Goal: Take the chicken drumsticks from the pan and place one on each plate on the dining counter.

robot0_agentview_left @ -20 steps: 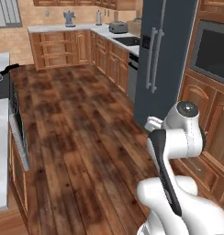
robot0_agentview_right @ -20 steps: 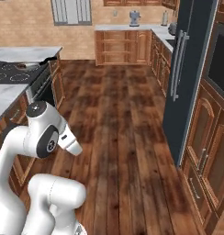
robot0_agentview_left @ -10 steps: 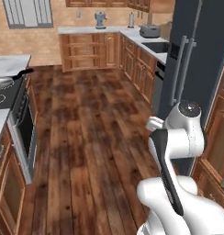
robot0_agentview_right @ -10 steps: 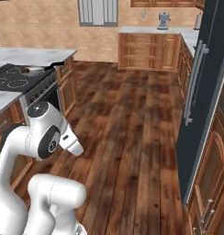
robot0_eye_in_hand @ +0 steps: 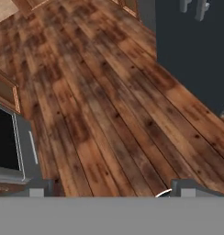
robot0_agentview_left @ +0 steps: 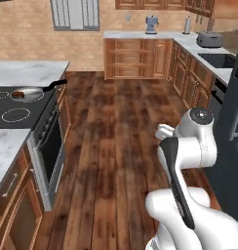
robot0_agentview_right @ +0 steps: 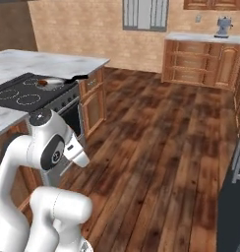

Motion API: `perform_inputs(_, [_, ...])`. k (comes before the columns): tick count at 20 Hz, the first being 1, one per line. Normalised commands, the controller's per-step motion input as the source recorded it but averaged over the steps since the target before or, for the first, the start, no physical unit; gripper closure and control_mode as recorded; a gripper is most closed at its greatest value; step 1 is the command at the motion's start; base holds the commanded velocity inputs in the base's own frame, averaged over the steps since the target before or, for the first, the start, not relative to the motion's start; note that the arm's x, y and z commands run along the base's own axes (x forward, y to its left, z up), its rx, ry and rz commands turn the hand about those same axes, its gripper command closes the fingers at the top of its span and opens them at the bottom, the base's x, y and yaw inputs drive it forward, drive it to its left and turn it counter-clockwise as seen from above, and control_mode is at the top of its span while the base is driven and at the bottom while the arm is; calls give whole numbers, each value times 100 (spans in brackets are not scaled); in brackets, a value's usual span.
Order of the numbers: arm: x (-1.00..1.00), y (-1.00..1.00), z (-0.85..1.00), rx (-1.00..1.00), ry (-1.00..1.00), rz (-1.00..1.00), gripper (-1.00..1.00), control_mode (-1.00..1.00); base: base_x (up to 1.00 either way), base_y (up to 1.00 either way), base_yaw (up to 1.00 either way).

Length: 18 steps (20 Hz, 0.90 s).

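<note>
Tool at bottom edge of hand view: two dark tips set wide apart, nothing between them, pointed down at wood floor. Arm tucked in over the base, lower right of left base view.

Next out: oven front under the stove, left-centre of left base view; same oven corner shows at left edge of hand view.

Above it, black stovetop at left of left base view. Pan sits on its far burner, upper left of the frame, black handle pointing right toward the aisle. Dark reddish-brown lump in it reads as a drumstick; too small to tell if both are there. Right base view has the same pan at upper left.

Beyond the stove: grey-white marble counter, upper left of right base view. Can't make out plates on it from here.

Far back: corner cabinets with a coffee machine on top, top centre of left base view.

Step, my read: approach phase, nothing picked. Pan well apart from the tool. Next needs the base closer to the stove, then arm extended up and over the pan rim, tips straddling one drumstick.
</note>
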Motion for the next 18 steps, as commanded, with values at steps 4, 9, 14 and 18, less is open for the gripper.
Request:
perform_inputs(4, [0, 0, 0, 0, 0, 0, -100, 100, 100, -19, 37])
perform_inputs(9, [0, 0, 0, 0, 0, 0, -100, 100, 96, -29, 38])
perform_inputs(14, [0, 0, 0, 0, 0, 0, -100, 100, 82, -40, 41])
perform_inputs(18, [0, 0, 0, 0, 0, 0, -100, 100, 71, -42, 43])
